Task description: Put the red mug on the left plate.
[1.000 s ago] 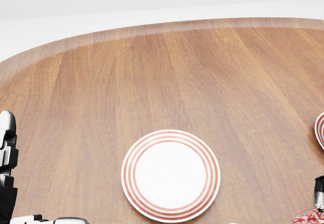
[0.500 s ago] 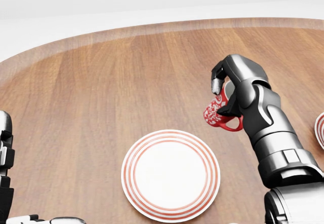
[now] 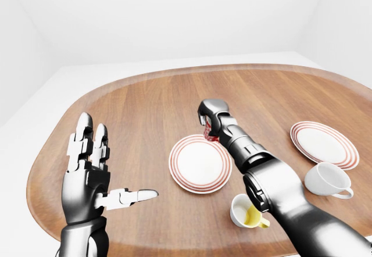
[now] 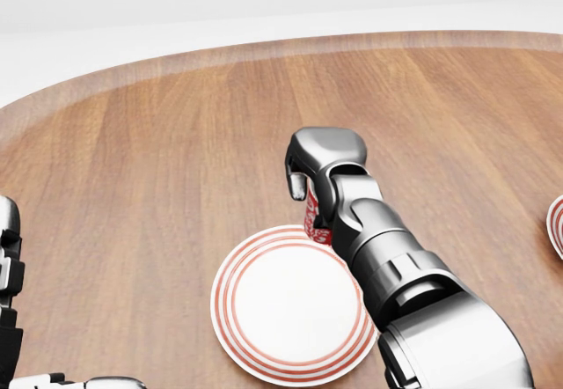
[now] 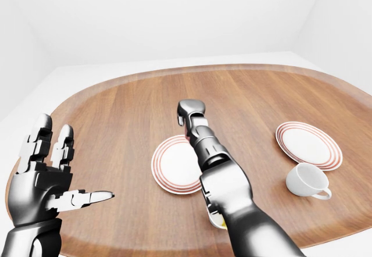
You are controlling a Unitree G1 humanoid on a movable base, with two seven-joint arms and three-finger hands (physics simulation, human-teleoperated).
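Observation:
The red patterned mug is held in my right hand, whose fingers close round it; only a sliver of the mug shows under the hand. It hangs at the top rim of the left plate, a white plate with red rings. I cannot tell whether mug and plate touch. The mug also shows in the left-eye view. My left hand is open and empty, fingers spread, well left of the plate.
A second red-ringed plate lies at the right of the wooden table. A white cup stands below it. A small cup with yellow inside stands just under my right forearm.
My right hand came up from the bottom right corner of the head view with the mug, then moved left and down to the left plate's top rim. The left hand barely moved.

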